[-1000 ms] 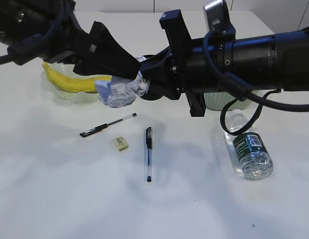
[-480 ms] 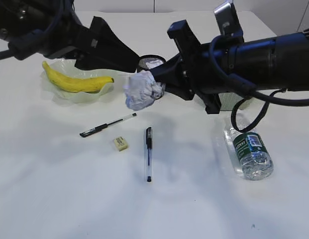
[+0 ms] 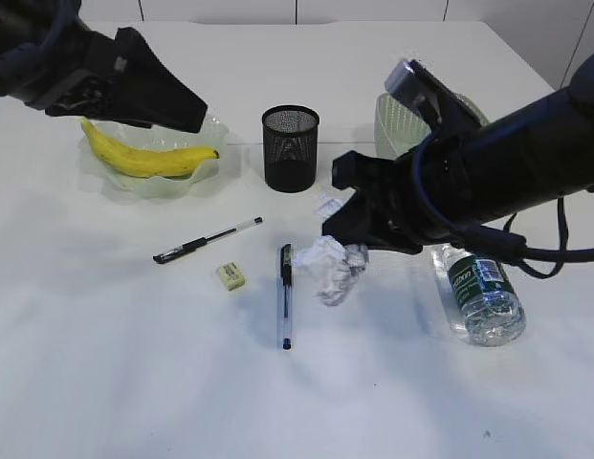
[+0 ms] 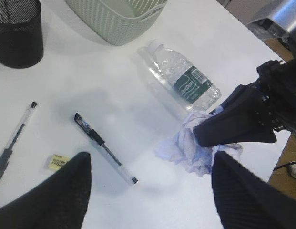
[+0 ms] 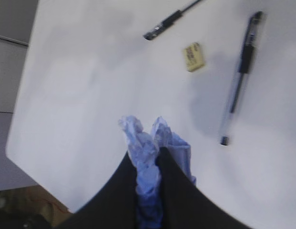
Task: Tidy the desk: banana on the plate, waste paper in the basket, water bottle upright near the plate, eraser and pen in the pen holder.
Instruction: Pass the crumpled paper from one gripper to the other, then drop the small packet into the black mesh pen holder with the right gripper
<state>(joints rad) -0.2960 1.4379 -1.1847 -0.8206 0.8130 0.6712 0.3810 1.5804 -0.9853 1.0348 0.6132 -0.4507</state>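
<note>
The right gripper (image 5: 148, 167) is clamped on the waste paper (image 3: 335, 270), held above the desk (image 3: 134, 363) beside a pen (image 3: 285, 296). The left gripper (image 4: 150, 183) hangs with jaws apart, holding nothing. Keep the pinch firm, carry the ball over the basket's (image 3: 397, 120) rim, then release it inside.
</note>
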